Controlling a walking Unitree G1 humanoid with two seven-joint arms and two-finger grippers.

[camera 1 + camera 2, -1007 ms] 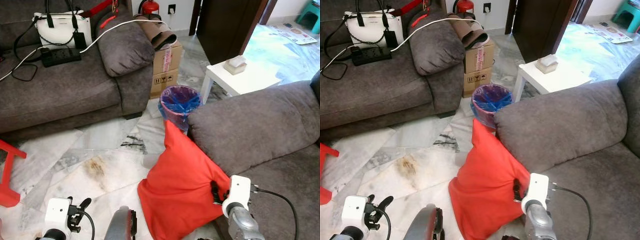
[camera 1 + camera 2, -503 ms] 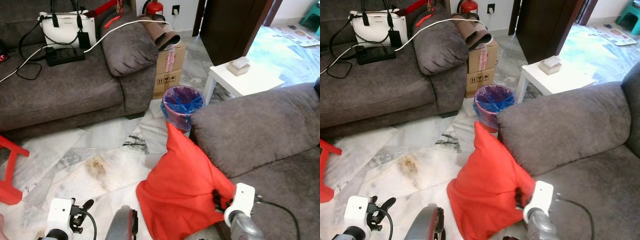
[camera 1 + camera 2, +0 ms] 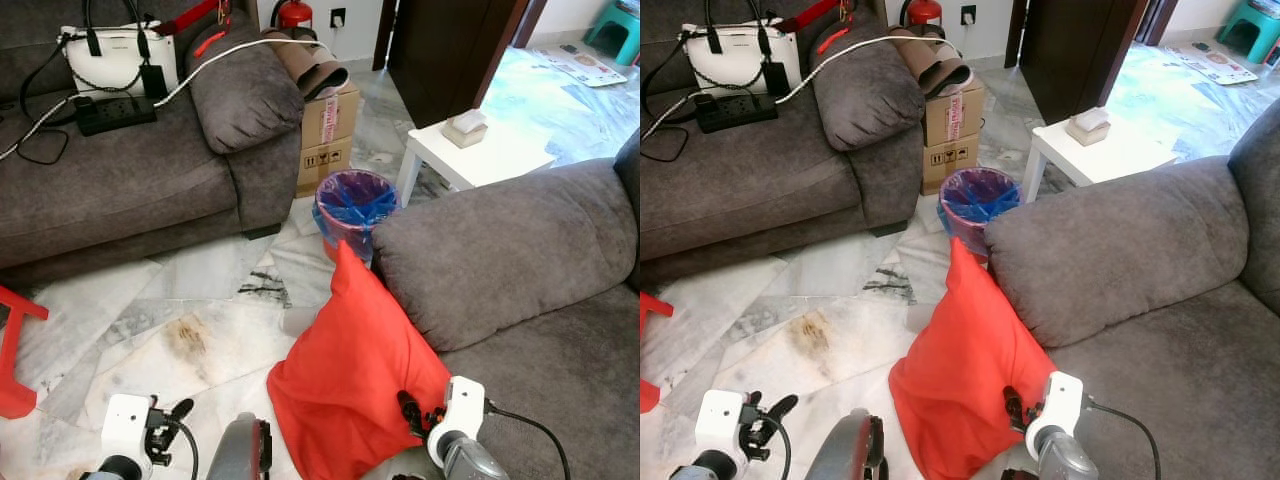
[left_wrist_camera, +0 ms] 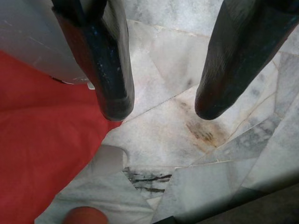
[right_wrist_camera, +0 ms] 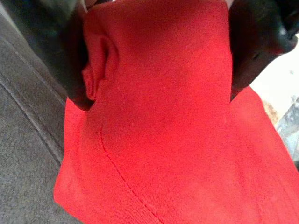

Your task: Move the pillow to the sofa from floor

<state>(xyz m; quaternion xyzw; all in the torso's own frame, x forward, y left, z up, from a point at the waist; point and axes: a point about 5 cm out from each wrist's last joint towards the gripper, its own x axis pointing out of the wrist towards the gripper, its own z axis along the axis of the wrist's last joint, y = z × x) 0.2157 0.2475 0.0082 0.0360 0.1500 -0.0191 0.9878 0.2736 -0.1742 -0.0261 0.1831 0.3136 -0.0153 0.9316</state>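
Marble floor [image 3: 200, 300] lies beneath the idle left pincer [image 4: 161, 105], its fingers apart and empty. Just right of it, the red pillow [image 3: 355, 380] leans against the sofa [image 3: 500, 250], its fabric between the right pincer's open fingers. Grasp step apparently not yet done; then comes lifting it rightward onto the seat.

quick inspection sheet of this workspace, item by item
surface: marble floor, stained patch.
job's things: red pillow on the floor, leaning on the near sofa.
clutter: purple bin, cardboard box, white handbag on the far sofa.
grippers: right gripper open at the pillow; left gripper open above the floor.
cables: white cable and power strip on far sofa.
surroundings: white side table, dark door.
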